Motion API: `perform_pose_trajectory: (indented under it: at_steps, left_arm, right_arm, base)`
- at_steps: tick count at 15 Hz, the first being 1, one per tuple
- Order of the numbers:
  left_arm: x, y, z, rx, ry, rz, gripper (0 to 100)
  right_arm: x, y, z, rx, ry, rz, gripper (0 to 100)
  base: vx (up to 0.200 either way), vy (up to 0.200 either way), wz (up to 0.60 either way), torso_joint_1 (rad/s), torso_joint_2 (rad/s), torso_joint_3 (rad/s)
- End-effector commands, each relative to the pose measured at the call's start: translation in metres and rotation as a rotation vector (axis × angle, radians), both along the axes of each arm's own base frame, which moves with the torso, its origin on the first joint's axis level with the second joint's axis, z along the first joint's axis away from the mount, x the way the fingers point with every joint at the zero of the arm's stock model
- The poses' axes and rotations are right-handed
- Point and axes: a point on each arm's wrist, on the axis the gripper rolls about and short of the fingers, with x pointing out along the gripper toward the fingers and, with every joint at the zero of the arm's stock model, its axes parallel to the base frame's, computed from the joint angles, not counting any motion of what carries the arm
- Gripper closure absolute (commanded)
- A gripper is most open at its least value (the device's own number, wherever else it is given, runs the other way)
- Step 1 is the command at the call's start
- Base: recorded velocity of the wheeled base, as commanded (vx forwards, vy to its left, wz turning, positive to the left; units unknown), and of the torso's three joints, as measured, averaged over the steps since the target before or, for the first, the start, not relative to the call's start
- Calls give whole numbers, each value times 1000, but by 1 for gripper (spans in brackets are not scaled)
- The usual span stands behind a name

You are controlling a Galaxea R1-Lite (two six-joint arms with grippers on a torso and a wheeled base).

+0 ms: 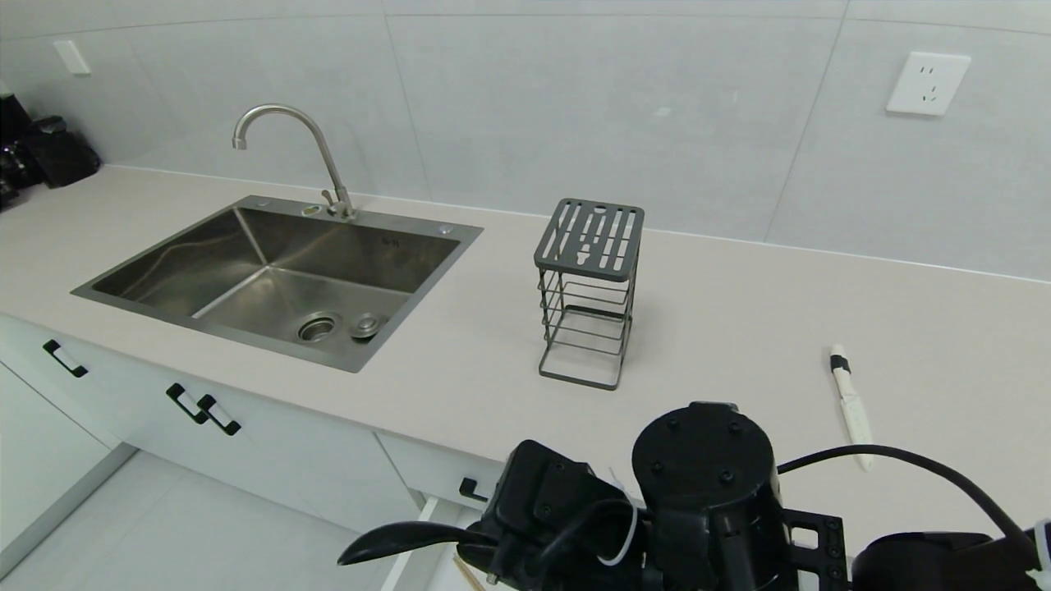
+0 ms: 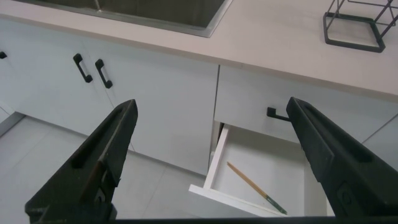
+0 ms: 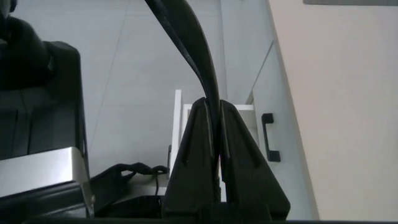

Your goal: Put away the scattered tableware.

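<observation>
Sink (image 1: pixel 271 271) sits far left, not part of this job. Under the counter's front edge the drawer (image 2: pixel 214 162) is pulled open, w/ one wooden stick (image 2: pixel 252 185) lying inside. L gripper (image 2: pixel 210 106) hangs near the open drawer, jaws wide apart, nothing in them. R gripper (image 3: pixel 219 106) is squeezed tight on a thin black spoon (image 1: pixel 402 535), by the drawer, bowl end poking out to the left.

Risk: it looks gripped near one end, so the spoon could twist or slip and land on the floor, not in the drawer. The 2 arms are close, so they could bump.

Rack (image 1: pixel 587 291) stands mid counter. Far right, a white knife (image 1: pixel 850 406) lies flat on the counter (image 1: pixel 739 328), well apart. Prob. hard to grab, b/c it's thin and flat.
</observation>
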Motion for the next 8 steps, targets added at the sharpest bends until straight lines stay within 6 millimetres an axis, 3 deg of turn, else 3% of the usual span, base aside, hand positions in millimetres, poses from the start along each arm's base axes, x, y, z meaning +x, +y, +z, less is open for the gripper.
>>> perform_pose_trajectory:
  at_steps: [1,5,8]
  left_arm:
    - [0,0,0,0,-1,1,0]
    - [0,0,0,0,-1,1,0]
    - [0,0,0,0,1,1,0]
  right_arm:
    - [7,14,-5,-7,2,-4,100]
    - [15,29,-3,14,-10,-5,100]
    - [25,43,16,60,-35,-11,100]
  base:
    - [0,0,0,-168,305,149]
    - [0,0,0,-246,496,244]
    - [0,0,0,-216,435,206]
